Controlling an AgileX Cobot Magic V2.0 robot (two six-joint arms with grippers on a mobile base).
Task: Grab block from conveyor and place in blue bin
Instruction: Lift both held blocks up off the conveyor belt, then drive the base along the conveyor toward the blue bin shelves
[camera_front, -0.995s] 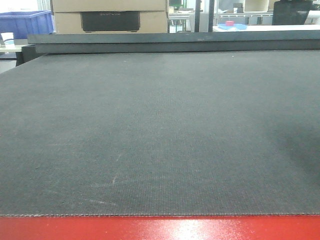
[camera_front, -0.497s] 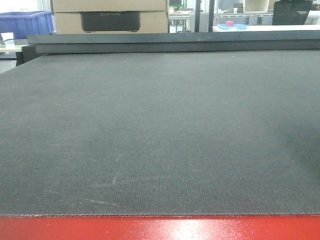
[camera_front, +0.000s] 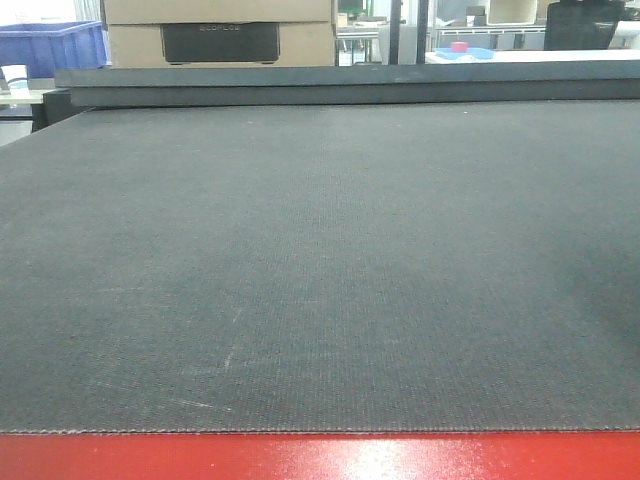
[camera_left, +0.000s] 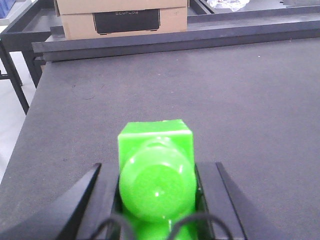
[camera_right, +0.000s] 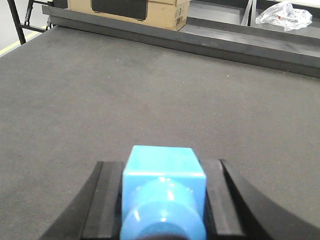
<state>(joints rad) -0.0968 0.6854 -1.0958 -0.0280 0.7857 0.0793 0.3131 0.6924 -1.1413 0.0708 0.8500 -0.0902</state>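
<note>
Still, nothing is changing on the conveyor (camera_front: 320, 260) since a second ago. My left gripper (camera_left: 157, 167) is clamping a green block (camera_left: 155, 145), my right gripper (camera_right: 162, 164) a blue block (camera_right: 164, 172), both hanging over it; carrying them to the blue bin (camera_front: 50, 45) is probably coming next.

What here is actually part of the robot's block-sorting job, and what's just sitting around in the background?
Part of the job:
conveyor
green block, held in the left gripper
blue block, held in the right gripper
blue bin, far left beyond the belt

Just lying about:
cardboard box
white cup
plastic bag
</note>
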